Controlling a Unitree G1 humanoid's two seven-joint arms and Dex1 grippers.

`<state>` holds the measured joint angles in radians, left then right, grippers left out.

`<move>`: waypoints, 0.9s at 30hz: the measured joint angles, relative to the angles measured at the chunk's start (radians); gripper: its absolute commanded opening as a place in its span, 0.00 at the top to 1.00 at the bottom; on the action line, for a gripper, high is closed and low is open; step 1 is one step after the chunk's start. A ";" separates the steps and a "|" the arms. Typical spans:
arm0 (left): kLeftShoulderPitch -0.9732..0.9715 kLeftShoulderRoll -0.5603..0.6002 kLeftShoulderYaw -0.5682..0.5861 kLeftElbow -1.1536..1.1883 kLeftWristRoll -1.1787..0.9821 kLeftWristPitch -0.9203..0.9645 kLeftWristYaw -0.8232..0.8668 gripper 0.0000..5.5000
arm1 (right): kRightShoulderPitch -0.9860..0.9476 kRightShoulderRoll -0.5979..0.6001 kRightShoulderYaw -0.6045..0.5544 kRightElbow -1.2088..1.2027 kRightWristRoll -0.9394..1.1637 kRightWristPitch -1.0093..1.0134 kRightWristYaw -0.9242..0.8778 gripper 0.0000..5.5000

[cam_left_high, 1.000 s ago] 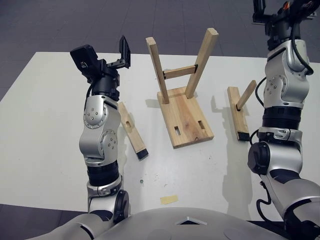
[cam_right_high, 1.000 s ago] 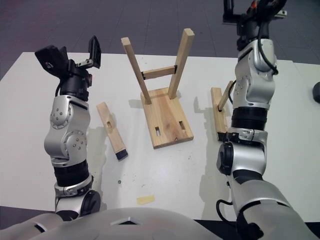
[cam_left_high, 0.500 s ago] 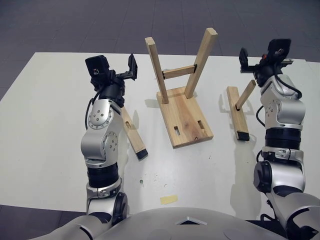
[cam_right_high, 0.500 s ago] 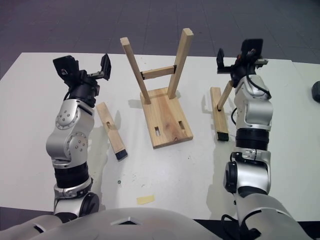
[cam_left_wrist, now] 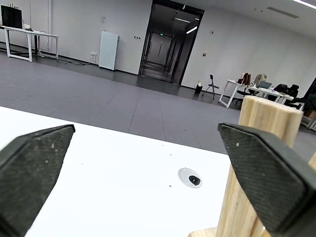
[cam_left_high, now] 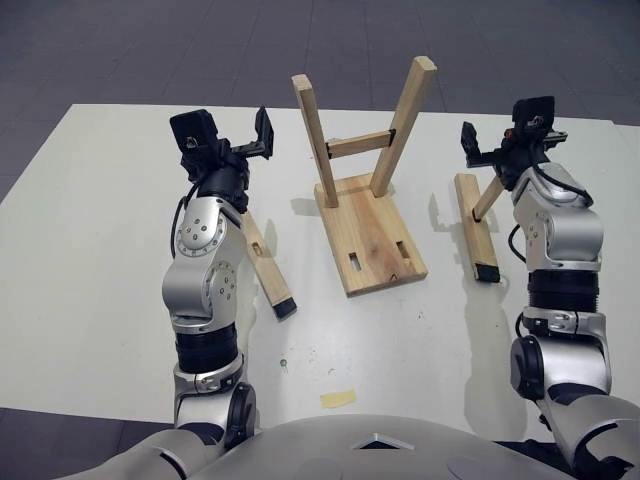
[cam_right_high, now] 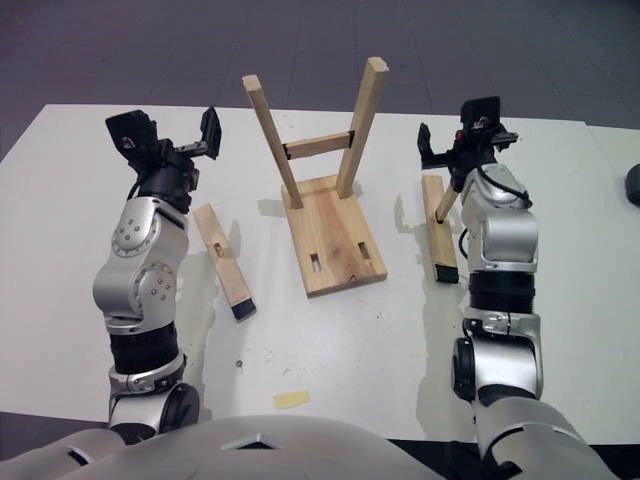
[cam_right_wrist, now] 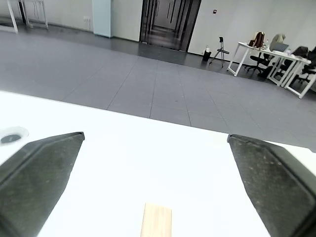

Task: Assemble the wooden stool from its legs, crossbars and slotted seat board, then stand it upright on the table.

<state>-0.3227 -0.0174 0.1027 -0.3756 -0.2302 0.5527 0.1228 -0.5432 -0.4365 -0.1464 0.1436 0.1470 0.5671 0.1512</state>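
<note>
One seat board (cam_left_high: 375,240) sits mid tabletop (cam_left_high: 90,250) nr far edge, w/ 2 legs (cam_left_high: 405,120) + crossbar (cam_left_high: 358,145) slotted in; spare leg (cam_left_high: 268,278) twd left edge; second spare (cam_left_high: 476,235), w/ crossbar stub, twd right edge; left gripper (cam_left_wrist: 148,158) + right gripper (cam_right_wrist: 155,168) wide open, empty. Risk: clumsy grab topples upright frame; spare leg's far end hidden behind left arm.

Seat board (cam_left_high: 378,250) lies flat with two crossbar-linked legs (cam_left_high: 404,125) up; loose legs (cam_left_high: 267,267) flank it.
</note>
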 measured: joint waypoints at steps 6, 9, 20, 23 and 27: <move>0.001 -0.005 -0.005 0.008 0.001 -0.004 -0.004 0.02 | -0.008 0.050 -0.045 0.015 0.046 -0.087 0.015 0.02; 0.000 -0.008 -0.004 0.008 0.001 -0.014 -0.004 0.02 | -0.019 0.050 -0.107 0.004 0.081 -0.165 0.019 0.02; 0.001 -0.008 -0.005 0.008 0.003 -0.027 -0.003 0.02 | -0.046 0.040 -0.088 0.030 0.025 -0.187 -0.023 0.02; 0.001 -0.008 -0.008 0.009 0.009 -0.024 -0.003 0.02 | -0.010 0.042 -0.078 0.066 -0.009 -0.122 -0.056 0.02; 0.001 -0.008 -0.012 0.010 0.012 -0.021 -0.004 0.02 | -0.023 0.028 -0.077 0.075 -0.023 -0.099 -0.050 0.02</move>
<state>-0.3221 -0.0252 0.0911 -0.3654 -0.2186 0.5320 0.1189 -0.5663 -0.4088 -0.2233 0.2191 0.1239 0.4681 0.1013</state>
